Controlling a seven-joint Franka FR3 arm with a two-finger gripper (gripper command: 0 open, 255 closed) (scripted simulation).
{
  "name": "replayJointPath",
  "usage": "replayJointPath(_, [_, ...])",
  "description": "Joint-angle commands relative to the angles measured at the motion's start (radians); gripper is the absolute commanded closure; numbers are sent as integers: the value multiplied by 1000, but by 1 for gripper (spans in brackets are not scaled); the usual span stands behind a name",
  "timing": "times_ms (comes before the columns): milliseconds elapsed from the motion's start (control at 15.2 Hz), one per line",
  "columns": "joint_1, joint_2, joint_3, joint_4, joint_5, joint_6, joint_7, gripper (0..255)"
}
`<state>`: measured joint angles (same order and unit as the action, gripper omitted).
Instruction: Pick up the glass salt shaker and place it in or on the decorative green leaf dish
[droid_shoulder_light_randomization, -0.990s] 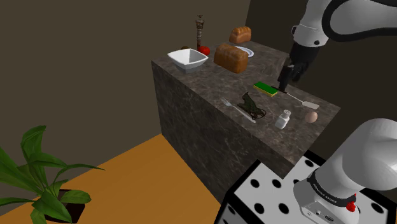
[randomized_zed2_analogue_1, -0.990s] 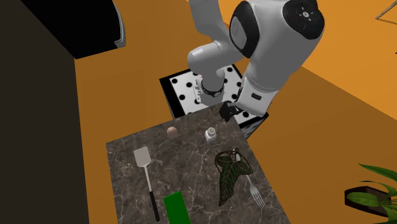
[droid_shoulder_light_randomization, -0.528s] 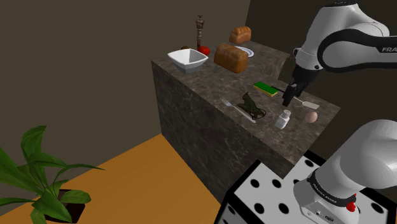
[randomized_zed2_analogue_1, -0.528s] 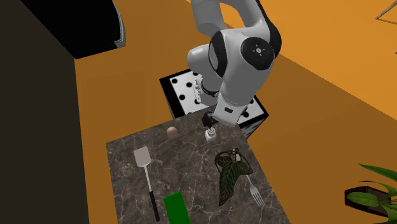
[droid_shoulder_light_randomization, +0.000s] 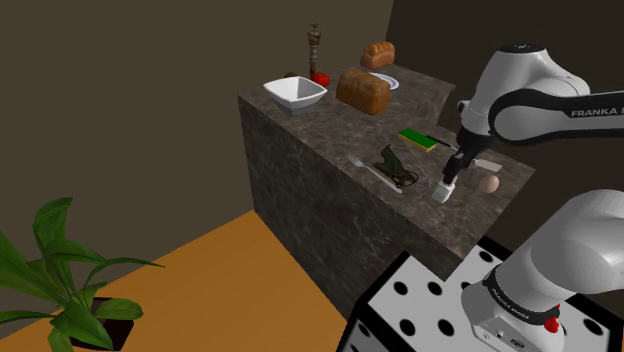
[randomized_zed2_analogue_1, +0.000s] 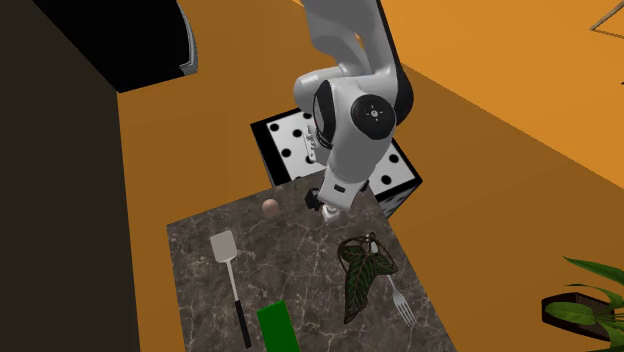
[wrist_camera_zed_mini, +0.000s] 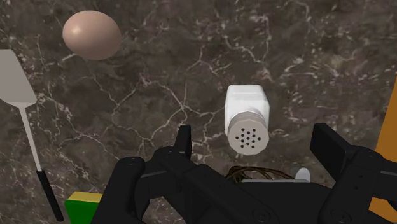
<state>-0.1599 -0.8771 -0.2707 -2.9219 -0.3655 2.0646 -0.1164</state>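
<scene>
Okay, reach step: my claw (wrist_camera_zed_mini: 256, 133) hangs wide open, fingers either side of the salt shaker (wrist_camera_zed_mini: 247, 109) without touching. It stands between the egg (wrist_camera_zed_mini: 92, 35) and the leaf dish (droid_shoulder_light_randomization: 397, 166). Next I'd lower and close.

The bench (wrist_camera_zed_mini: 191, 57) was dark, white-veined, marble-like stone; the salt shaker (wrist_camera_zed_mini: 247, 108) looked matt white, the egg (wrist_camera_zed_mini: 91, 35) smooth and dull.
</scene>
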Motion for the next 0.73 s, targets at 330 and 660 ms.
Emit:
replayJointPath(330, [-9, 34, -15, -34, -21, 69, 6, 0])
replayJointPath(660, [-9, 34, -15, -34, -21, 69, 6, 255])
